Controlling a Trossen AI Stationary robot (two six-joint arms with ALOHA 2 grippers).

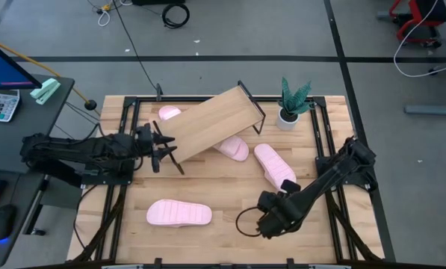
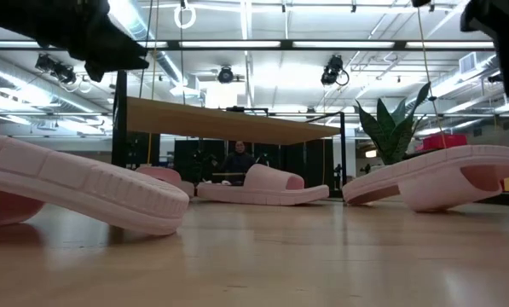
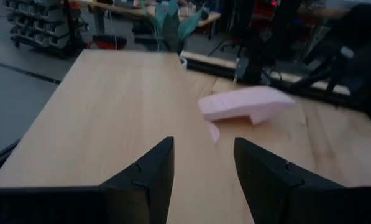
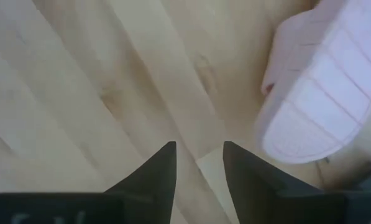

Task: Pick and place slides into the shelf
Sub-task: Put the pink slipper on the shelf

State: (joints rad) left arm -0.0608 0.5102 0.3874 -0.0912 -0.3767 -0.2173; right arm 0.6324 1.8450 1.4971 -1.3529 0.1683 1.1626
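Slides lie on the tabletop (image 1: 208, 187), none on the shelf (image 1: 211, 123). One slide (image 1: 179, 214) rests near the front, another (image 1: 274, 165) right of centre. Two more (image 1: 234, 148) (image 1: 168, 113) sit partly under the slanted shelf board. A potted plant (image 1: 290, 103) stands just beside the shelf's right end. Left gripper (image 1: 161, 146) is at the shelf's left end, fingers apart and empty. Right gripper (image 1: 267, 218) hangs near the front, fingers narrowly apart, holding nothing.

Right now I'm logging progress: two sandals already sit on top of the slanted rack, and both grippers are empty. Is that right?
No. The high view shows nothing on top of the rack; two sandals poke out from under it, on the table. The left gripper and right gripper are indeed empty.
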